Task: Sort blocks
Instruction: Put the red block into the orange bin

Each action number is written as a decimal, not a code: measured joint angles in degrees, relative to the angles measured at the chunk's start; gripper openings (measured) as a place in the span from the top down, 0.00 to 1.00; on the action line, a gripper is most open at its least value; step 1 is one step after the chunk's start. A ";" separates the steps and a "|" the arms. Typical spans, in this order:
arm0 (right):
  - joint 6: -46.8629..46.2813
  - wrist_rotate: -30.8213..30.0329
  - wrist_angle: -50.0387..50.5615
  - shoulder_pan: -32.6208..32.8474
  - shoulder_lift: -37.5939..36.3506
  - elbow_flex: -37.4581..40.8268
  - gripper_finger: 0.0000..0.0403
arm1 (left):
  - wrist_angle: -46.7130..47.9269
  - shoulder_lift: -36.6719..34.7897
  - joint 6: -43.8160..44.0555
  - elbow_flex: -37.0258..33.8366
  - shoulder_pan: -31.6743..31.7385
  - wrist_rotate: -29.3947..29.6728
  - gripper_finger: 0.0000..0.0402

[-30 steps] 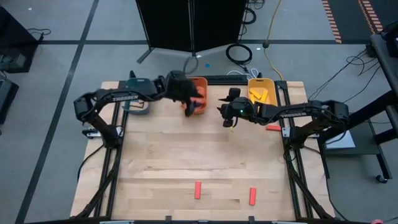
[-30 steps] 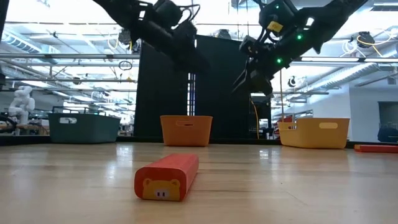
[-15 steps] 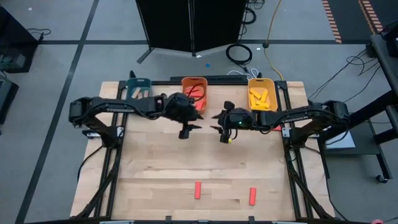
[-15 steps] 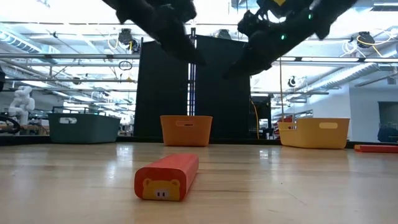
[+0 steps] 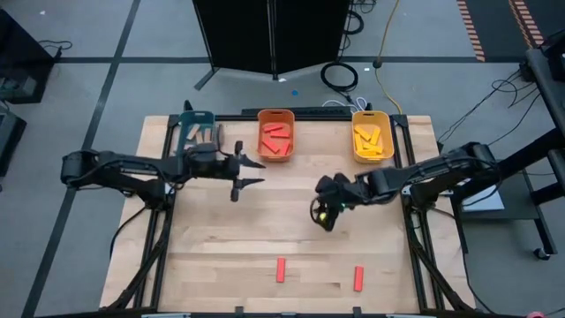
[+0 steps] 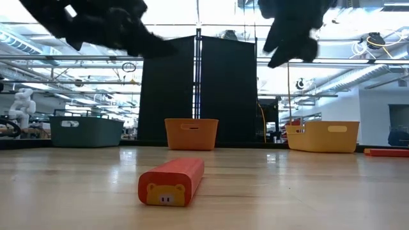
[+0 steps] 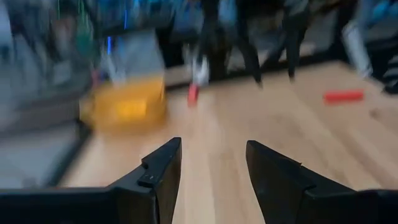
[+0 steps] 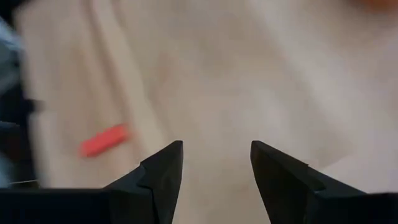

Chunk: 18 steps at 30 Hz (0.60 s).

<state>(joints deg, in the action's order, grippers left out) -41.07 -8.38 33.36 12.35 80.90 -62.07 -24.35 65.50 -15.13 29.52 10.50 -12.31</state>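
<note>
Blocks, red [image 5: 281, 270] and [image 5: 359, 279], on desk [image 5: 221, 238] near front edge, long axes front-to-back; right hand [image 5: 323, 212] nearer, left hand [image 5: 240, 177] farther. Low view: red block [image 6: 171, 182] end-on. Wrist views: both hands part open, empty.

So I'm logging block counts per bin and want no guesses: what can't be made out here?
- Teal bin: contents partly hidden by the left arm in the high view, walled off in the low view.
- Orange bin and yellow bin: blocks overlap, count unsure.
- Left wrist view: motion blur.
- Red block: blurred in the right wrist view.
</note>
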 joint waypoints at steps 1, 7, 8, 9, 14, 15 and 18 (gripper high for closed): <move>-3.83 1.25 -0.10 1.16 0.00 -0.13 0.55 | -4.43 0.01 -1.60 -1.08 0.17 -1.67 0.56; -29.69 6.97 0.00 8.05 0.62 -0.23 0.55 | -27.01 4.65 -2.59 -3.00 2.95 -18.35 0.56; -34.78 8.70 0.17 9.21 0.99 -0.23 0.55 | -30.01 5.79 -1.00 -3.00 3.40 -20.55 0.56; -40.32 10.49 0.27 10.28 1.57 -0.23 0.55 | -32.55 6.95 0.48 -2.99 3.86 -22.07 0.56; -63.39 19.74 -0.02 16.65 5.56 -0.23 0.55 | -35.13 11.49 3.48 -2.97 5.66 -23.44 0.56; -66.09 21.18 -0.02 18.01 6.47 -0.23 0.55 | -35.14 12.21 3.02 -2.97 6.02 -23.50 0.56; -73.92 24.72 -1.20 21.42 8.71 -0.23 0.55 | -35.17 13.75 2.30 -2.97 7.23 -23.52 0.56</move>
<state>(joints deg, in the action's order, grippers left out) -114.98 16.34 32.17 33.76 89.61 -62.30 -59.52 79.25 -12.82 26.55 17.73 -35.83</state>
